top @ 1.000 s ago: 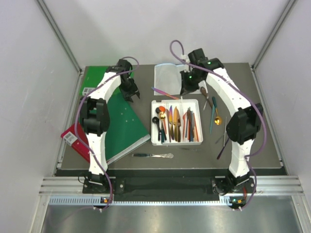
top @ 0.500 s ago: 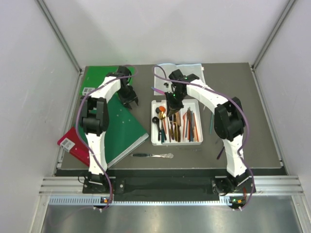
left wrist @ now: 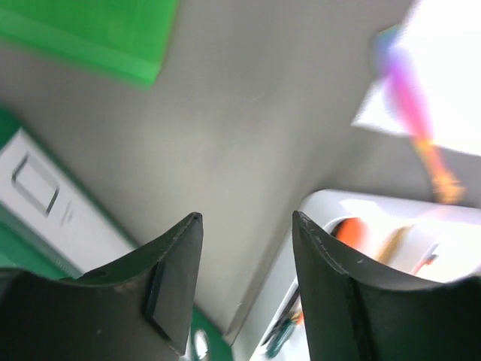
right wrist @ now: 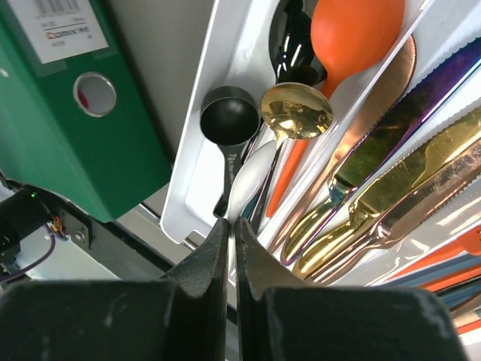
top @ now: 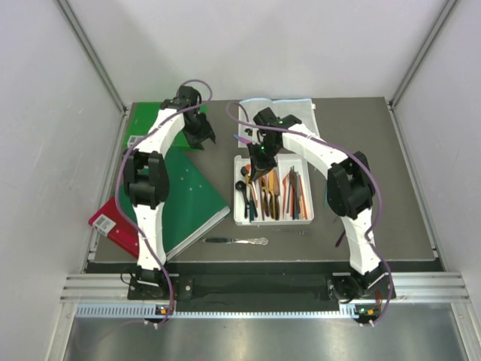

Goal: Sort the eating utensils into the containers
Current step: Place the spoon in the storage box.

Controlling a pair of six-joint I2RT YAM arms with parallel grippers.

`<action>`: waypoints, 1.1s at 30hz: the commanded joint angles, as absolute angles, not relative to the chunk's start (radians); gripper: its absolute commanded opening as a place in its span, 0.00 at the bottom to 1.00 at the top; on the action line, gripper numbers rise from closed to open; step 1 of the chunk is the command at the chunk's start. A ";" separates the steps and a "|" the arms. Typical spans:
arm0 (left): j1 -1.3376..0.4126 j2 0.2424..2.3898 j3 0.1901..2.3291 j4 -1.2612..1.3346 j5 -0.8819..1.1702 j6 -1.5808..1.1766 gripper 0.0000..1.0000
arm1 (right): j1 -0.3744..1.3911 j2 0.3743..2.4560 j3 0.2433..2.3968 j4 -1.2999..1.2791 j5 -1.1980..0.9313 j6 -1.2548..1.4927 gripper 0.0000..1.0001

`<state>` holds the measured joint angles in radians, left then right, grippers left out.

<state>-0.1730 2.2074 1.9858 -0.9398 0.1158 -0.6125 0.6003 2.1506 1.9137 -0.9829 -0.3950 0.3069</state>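
Note:
The white tray [top: 272, 221] sits mid-table with several utensils in its compartments. My right gripper [top: 259, 159] hangs over the tray's far left end. In the right wrist view it [right wrist: 231, 224] is shut on the thin handle of a silver spoon [right wrist: 297, 111], whose bowl hangs over the left compartment beside an orange spoon [right wrist: 353, 30], a black scoop [right wrist: 229, 119] and a gold spoon [right wrist: 252, 177]. Gold and iridescent knives [right wrist: 406, 188] lie in the neighbouring slots. My left gripper [top: 199, 134] is open and empty [left wrist: 244, 218] above bare table left of the tray [left wrist: 323, 218].
A silver knife [top: 237, 241] lies in front of the tray. An iridescent utensil [left wrist: 409, 98] lies by the white sheet [top: 289, 109] behind the tray. A dark utensil [top: 342, 233] lies at the right. Green books [top: 188, 188] and a red one [top: 109, 214] cover the left.
My right gripper moved left and down from above the tray's back middle to its left end, carrying the silver spoon. My left gripper shifted slightly backward.

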 commanded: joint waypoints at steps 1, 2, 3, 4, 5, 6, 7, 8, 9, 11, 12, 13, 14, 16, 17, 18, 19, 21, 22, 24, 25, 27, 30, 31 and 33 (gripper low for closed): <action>-0.167 2.223 2.101 -0.884 0.173 -0.589 0.57 | 0.614 2.212 1.948 -0.960 -0.407 0.288 0.00; -0.167 2.221 2.103 -0.865 0.187 -0.592 0.57 | 0.614 2.220 1.948 -0.959 -0.408 0.287 0.00; -0.169 2.217 2.102 -0.856 0.198 -0.594 0.58 | 0.612 2.227 1.950 -0.956 -0.407 0.285 0.00; -0.169 2.214 2.099 -0.850 0.221 -0.592 0.58 | 0.612 2.235 1.950 -0.954 -0.405 0.284 0.00; -0.170 2.210 2.098 -0.847 0.224 -0.592 0.58 | 0.615 2.238 1.950 -0.942 -0.402 0.285 0.00; -0.170 2.209 2.098 -0.847 0.225 -0.591 0.58 | 0.615 2.243 1.950 -0.936 -0.402 0.284 0.00; -0.172 2.207 2.095 -0.848 0.224 -0.589 0.58 | 0.617 2.249 1.953 -0.931 -0.402 0.285 0.01; -0.172 2.206 2.094 -0.850 0.221 -0.588 0.58 | 0.617 2.255 1.957 -0.927 -0.405 0.285 0.02; -0.172 2.203 2.089 -0.851 0.221 -0.588 0.58 | 0.618 2.261 1.962 -0.931 -0.406 0.287 0.07; -0.172 2.198 2.083 -0.851 0.219 -0.586 0.58 | 0.617 2.275 1.977 -0.940 -0.408 0.281 0.15; -0.170 2.195 2.082 -0.853 0.218 -0.586 0.58 | 0.620 2.275 1.979 -0.940 -0.408 0.282 0.21; -0.172 2.194 2.080 -0.853 0.216 -0.586 0.58 | 0.620 2.272 1.979 -0.940 -0.408 0.282 0.24; -0.172 2.192 2.082 -0.850 0.218 -0.586 0.58 | 0.620 2.267 1.979 -0.939 -0.408 0.281 0.26; -0.172 2.194 2.085 -0.845 0.225 -0.586 0.59 | 0.620 2.255 1.979 -0.934 -0.410 0.278 0.34; -0.172 2.195 2.086 -0.844 0.233 -0.589 0.59 | 0.618 2.249 1.979 -0.931 -0.417 0.276 0.35; -0.172 2.198 2.088 -0.842 0.238 -0.591 0.59 | 0.618 2.244 1.980 -0.931 -0.420 0.273 0.35; -0.170 2.200 2.091 -0.841 0.242 -0.591 0.59 | 0.618 2.224 1.983 -0.931 -0.425 0.267 0.35; -0.173 2.201 2.092 -0.836 0.250 -0.591 0.59 | 0.608 2.192 1.988 -0.934 -0.422 0.265 0.36; -0.173 2.200 2.092 -0.836 0.250 -0.589 0.59 | 0.600 2.142 1.985 -0.925 -0.417 0.270 0.36; -0.175 2.201 2.089 -0.841 0.252 -0.588 0.59 | 0.560 2.080 1.971 -0.910 -0.382 0.287 0.35; -0.175 2.201 2.085 -0.842 0.252 -0.586 0.59 | 0.543 2.018 1.947 -0.904 -0.359 0.304 0.35; -0.175 2.195 2.062 -0.845 0.259 -0.587 0.58 | 0.470 1.967 1.912 -0.890 -0.292 0.319 0.36; -0.178 2.172 2.010 -0.847 0.256 -0.598 0.58 | 0.358 1.910 1.835 -0.925 -0.190 0.313 0.36; -0.178 2.158 1.996 -0.845 0.249 -0.598 0.58 | 0.333 1.905 1.807 -0.943 -0.157 0.290 0.36; -0.179 2.151 1.967 -0.847 0.250 -0.597 0.58 | 0.284 1.908 1.778 -0.986 -0.065 0.253 0.36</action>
<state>-0.1745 2.2150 2.0190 -0.8597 0.2462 -0.6003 0.4053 1.9446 1.8458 -0.9253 -0.2672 0.2970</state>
